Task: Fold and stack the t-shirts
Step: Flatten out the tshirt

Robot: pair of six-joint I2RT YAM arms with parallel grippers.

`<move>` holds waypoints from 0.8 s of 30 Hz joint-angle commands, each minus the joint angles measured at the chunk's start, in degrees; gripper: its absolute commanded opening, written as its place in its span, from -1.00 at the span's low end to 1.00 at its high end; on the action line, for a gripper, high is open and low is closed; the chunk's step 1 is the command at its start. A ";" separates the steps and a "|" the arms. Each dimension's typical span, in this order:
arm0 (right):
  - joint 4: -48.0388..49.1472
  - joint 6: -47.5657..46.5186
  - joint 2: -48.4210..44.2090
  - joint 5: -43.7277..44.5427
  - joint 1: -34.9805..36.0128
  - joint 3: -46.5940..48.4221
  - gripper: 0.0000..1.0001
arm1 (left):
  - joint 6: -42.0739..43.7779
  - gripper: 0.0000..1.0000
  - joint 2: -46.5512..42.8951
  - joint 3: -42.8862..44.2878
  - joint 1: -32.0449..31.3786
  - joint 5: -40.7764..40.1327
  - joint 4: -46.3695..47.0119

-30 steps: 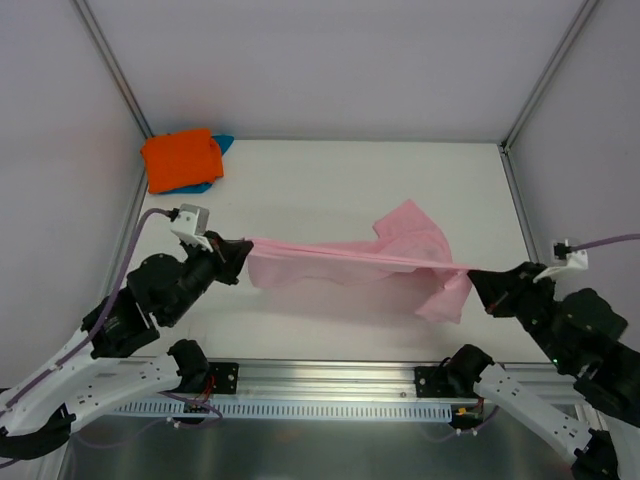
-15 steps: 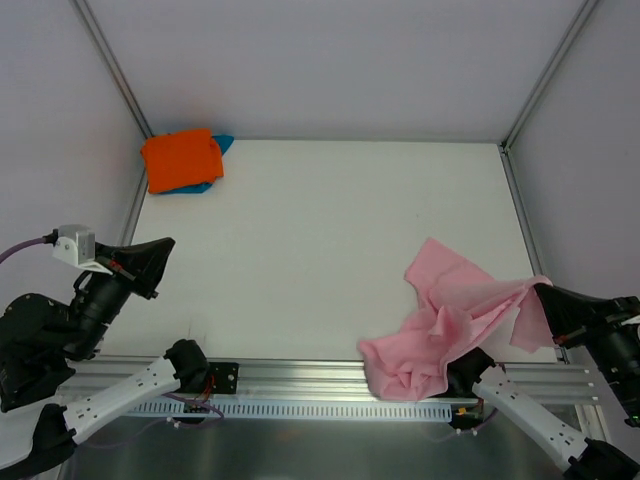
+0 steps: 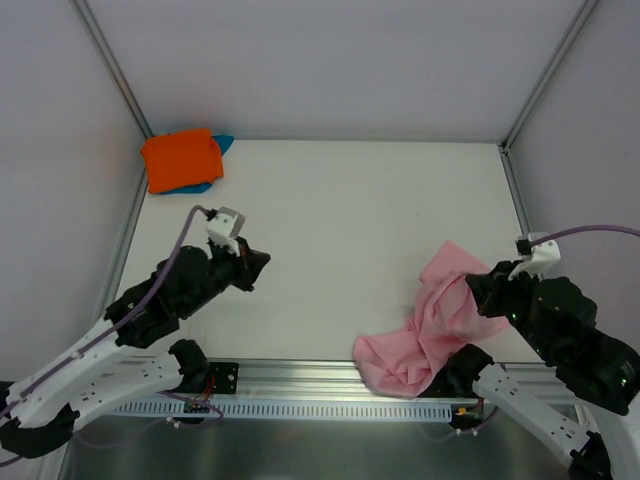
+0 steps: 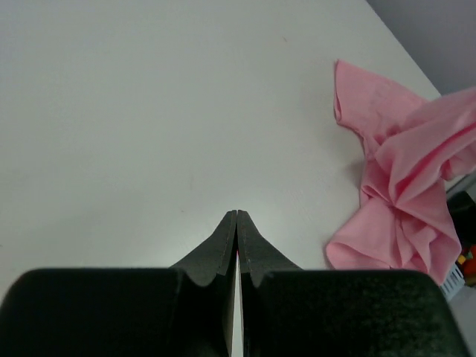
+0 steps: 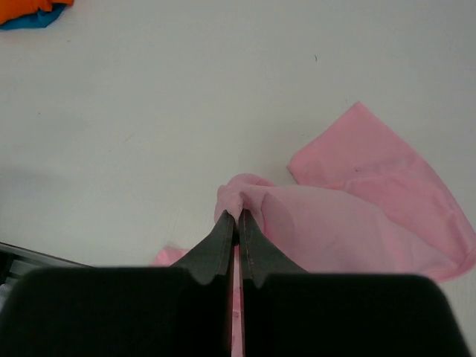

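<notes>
The light pink t-shirt (image 3: 425, 330) lies crumpled at the table's near right, partly hanging over the front edge. It also shows in the left wrist view (image 4: 405, 171) and the right wrist view (image 5: 372, 201). My right gripper (image 3: 478, 292) is shut on a bunched fold of it (image 5: 238, 199). My left gripper (image 3: 258, 266) is shut and empty over bare table at the near left; its fingertips (image 4: 236, 216) touch each other. The folded orange t-shirt (image 3: 181, 158) lies on the teal-blue t-shirt (image 3: 222, 143) in the far left corner.
The white table (image 3: 340, 210) is bounded by a metal frame with uprights (image 3: 112, 70) at the back corners. A slotted rail (image 3: 320, 400) runs along the front edge, where both arm bases are mounted.
My left gripper let go of the pink shirt, swung away to the left, then came back in over the table. The shirt dropped from a stretched span into a heap at the near right.
</notes>
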 commanded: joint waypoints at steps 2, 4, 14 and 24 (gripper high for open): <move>6.59 1.66 0.34 -1.52 -0.04 -4.84 -0.99 | -8.71 -1.00 12.42 -4.16 0.28 15.60 14.21; 7.38 2.63 0.42 -1.70 -0.04 -7.47 -0.99 | -10.91 -1.00 16.50 -5.39 -0.85 17.21 19.40; 16.78 -4.90 14.80 1.20 -0.21 -4.34 -0.99 | -13.11 -1.00 25.48 -7.77 -1.47 20.29 26.27; 34.97 -14.86 43.56 -5.47 -18.21 4.55 -0.99 | -15.22 -1.00 22.67 -12.42 -1.91 19.50 27.76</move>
